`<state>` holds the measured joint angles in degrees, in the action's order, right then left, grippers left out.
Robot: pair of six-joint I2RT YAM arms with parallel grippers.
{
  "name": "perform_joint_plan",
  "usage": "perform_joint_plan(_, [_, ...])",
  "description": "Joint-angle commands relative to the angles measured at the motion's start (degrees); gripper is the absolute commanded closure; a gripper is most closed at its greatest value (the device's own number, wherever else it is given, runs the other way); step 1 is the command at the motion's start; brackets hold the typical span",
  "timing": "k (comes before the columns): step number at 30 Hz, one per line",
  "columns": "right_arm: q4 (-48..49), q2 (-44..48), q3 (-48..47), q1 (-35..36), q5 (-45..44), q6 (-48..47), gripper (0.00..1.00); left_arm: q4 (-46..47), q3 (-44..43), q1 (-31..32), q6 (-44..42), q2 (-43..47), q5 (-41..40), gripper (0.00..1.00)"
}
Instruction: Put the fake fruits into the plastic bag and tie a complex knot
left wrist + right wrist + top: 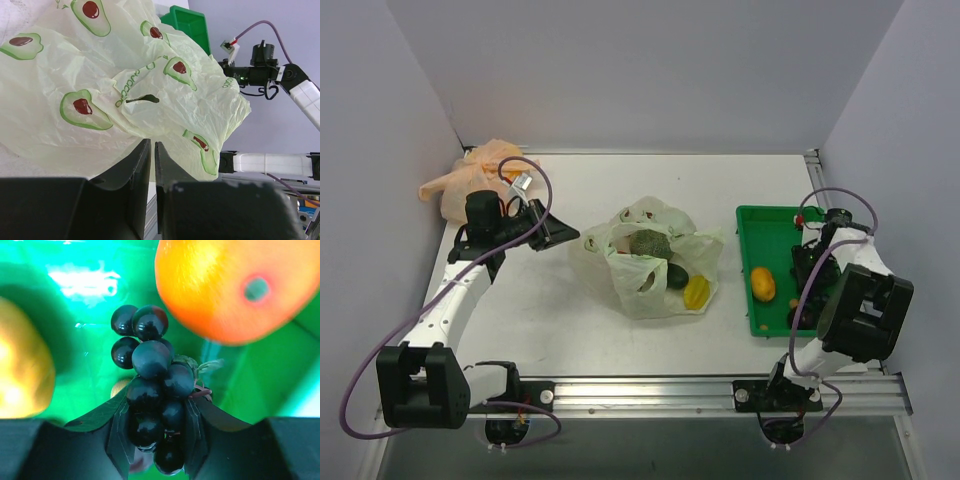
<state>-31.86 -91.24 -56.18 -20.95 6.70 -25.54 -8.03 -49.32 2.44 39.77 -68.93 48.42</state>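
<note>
Loading fruit: right gripper [157, 412] clamps the grape bunch [150, 360] in the green tray; left gripper [152, 147] nearly closed, empty.

Tally by kind

One pale green bag [655, 302] and one peach-orange bag [470, 180], two bags in all. One green tray [748, 225]. Fruits: one avocado [677, 277], one larger dark green fruit [648, 245], one starfruit [697, 291], two orange-yellow fruits [762, 284], one dark grape bunch [150, 385], some small fruits in the tray.

Bright, glary; blurred orange fruit [220, 285]
</note>
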Motion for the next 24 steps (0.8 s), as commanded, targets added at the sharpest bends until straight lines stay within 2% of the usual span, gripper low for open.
perform_joint_plan(1, [-6.1, 5.5, -4.0, 0.0, 1.9, 0.1, 0.86, 1.0, -1.4, -0.4, -1.1, 1.4, 1.4, 0.81])
perform_joint_plan(8, [-12.3, 8.4, -11.6, 0.1, 5.1, 1.2, 0.99, 1.6, -1.3, -0.5, -0.3, 1.5, 1.7, 0.81])
perform_joint_plan(11, [-15.8, 10.5, -14.1, 0.3, 10.7, 0.7, 1.0, 1.9, -1.0, -0.5, -0.1, 1.8, 1.8, 0.81])
perform_joint_plan(13, [-19.0, 12.7, -14.7, 0.8, 18.0, -1.9, 1.0, 2.1, -0.6, -0.5, 0.0, 1.9, 1.8, 0.81])
perform_joint_plan(17, [-22.7, 16.8, -14.0, 6.7, 24.0, -2.6, 1.0, 2.3, -0.4, -0.5, 0.4, 2.0, 1.6, 0.81])
perform_joint_plan(21, [-21.9, 19.3, -12.1, 20.6, 23.8, 2.1, 1.0, 2.8, 0.2, -0.5, 0.6, 2.8, 1.6, 0.81])
perform_joint_plan(24, [-18.3, 18.6, -12.2, 27.8, 22.8, 7.1, 1.0, 2.3, 0.3, -0.6, 0.3, 3.3, 1.9, 0.81])
